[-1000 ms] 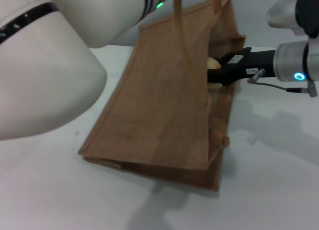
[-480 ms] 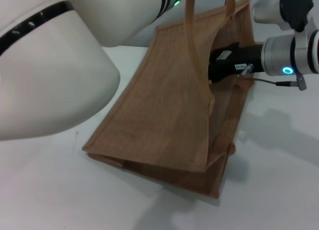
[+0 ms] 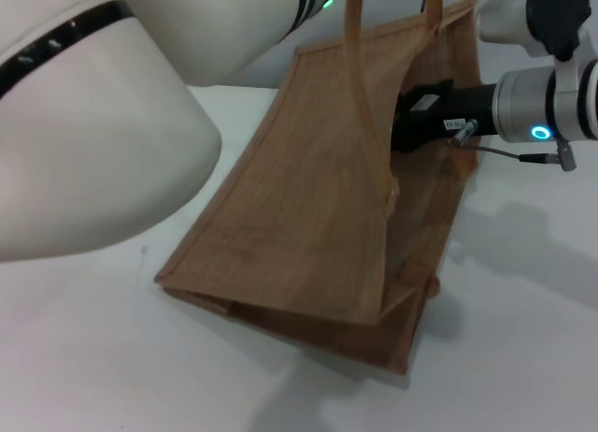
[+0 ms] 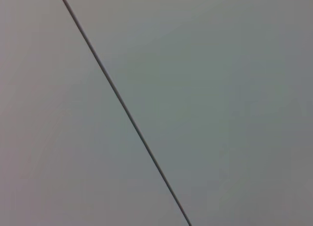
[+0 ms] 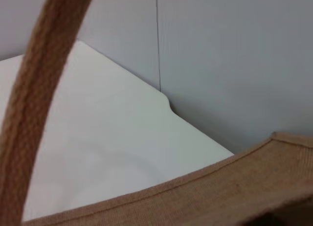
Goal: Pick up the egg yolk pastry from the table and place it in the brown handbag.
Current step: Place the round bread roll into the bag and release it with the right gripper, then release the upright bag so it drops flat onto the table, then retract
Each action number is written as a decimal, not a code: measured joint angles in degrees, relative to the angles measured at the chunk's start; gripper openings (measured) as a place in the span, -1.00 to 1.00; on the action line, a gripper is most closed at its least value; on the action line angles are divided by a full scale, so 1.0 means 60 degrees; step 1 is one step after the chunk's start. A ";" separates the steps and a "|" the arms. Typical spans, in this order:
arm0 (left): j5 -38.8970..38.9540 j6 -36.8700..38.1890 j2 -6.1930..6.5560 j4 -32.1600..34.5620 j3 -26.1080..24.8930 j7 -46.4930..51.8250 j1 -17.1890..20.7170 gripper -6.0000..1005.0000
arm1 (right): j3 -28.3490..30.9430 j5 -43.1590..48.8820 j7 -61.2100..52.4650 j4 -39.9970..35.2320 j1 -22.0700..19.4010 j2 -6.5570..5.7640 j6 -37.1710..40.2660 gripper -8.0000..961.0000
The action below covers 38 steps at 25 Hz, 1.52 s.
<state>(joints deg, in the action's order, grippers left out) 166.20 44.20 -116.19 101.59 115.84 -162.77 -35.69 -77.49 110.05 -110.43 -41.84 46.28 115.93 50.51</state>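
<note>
The brown handbag (image 3: 308,217) stands tilted on the white table (image 3: 84,357), its handles (image 3: 360,67) lifted up out of the top of the head view. My right gripper (image 3: 420,119) reaches from the right into the bag's open mouth, and its fingertips are hidden behind the front panel. The egg yolk pastry is hidden. The right wrist view shows one handle (image 5: 34,113), the bag's rim (image 5: 234,187) and the table (image 5: 107,152) beyond. My left arm (image 3: 93,123) fills the upper left of the head view, with its gripper out of view.
A grey wall (image 5: 234,64) rises behind the table's far edge. The left wrist view shows only a plain grey wall (image 4: 205,89) with a dark seam. Bare tabletop lies in front of and to the right of the bag.
The right gripper has pushed deeper into the bag's mouth. The pastry, seen between its fingers one second ago, is now hidden. The bag has shifted slightly to the right.
</note>
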 joint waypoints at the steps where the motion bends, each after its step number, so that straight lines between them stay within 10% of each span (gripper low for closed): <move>1: 0.0000 0.0000 0.0000 0.0000 -0.0007 0.0000 0.0005 -0.78 | 0.0005 -0.0001 0.0000 0.0007 0.0001 0.0000 -0.0004 0.54; 18: -0.0014 -0.0617 0.0039 -0.0496 -0.1088 0.0001 0.1151 -0.78 | 0.1136 0.1244 -0.0655 -0.0325 -0.1536 -0.0424 0.0161 0.78; 24: -0.0014 -0.0843 0.0037 -0.0935 -0.1287 0.0013 0.1281 -0.78 | 0.2788 0.2554 -0.0520 -0.1190 -0.2284 -0.0029 -0.0692 0.78; 38: -0.0003 -0.1058 0.0000 -0.1810 -0.1400 0.0047 0.0888 -0.73 | 0.3065 0.2159 -0.0463 -0.0961 -0.2544 -0.0023 -0.2106 0.77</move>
<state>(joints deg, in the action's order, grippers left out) 166.18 37.85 -116.19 90.73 107.44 -162.49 -30.37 -59.11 123.00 -113.20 -47.60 31.02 115.79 37.88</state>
